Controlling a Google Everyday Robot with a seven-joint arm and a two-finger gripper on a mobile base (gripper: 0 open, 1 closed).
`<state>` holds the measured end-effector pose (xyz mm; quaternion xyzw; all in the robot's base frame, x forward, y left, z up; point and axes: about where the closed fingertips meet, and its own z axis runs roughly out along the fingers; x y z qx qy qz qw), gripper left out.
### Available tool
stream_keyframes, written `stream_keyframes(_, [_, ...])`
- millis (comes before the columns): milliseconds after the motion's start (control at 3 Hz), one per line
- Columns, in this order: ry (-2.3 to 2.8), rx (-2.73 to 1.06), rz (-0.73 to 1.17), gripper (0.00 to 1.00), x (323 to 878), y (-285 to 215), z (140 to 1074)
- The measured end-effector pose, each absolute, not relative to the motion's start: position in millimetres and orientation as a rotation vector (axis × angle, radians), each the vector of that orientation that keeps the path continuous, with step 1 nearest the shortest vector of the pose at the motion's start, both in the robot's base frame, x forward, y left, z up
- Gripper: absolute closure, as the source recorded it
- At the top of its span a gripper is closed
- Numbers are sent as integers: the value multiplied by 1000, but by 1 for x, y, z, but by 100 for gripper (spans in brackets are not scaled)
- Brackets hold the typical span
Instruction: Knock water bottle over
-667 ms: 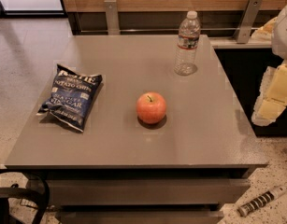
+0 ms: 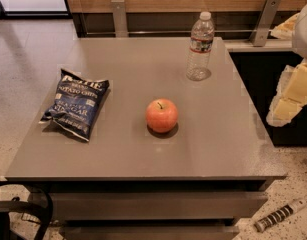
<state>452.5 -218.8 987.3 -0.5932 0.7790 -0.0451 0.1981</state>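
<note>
Well apart from the upright water bottle (image 2: 200, 46), the end effector (image 2: 292, 93) hangs beside the table (image 2: 218, 149), open and empty.

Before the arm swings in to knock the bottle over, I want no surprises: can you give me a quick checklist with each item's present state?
1. Clear ribbed plastic water bottle with white cap stands upright near the far right of the grey table: ok.
2. Gripper sits off the table's right edge, apart from the bottle: ok.
3. Nothing on the tabletop between gripper and bottle: ok.
4. Round orange-red apple and dark blue chip bag lie well away from the bottle: ok.
5. How full the bottle is: cannot tell.
</note>
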Motion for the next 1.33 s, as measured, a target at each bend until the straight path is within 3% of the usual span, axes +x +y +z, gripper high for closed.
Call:
stream_keyframes(667, [2027,-1400,-12,0,512,-245,971])
stream_keyframes(1333, [1690,-1028,235,0,605,-248,972])
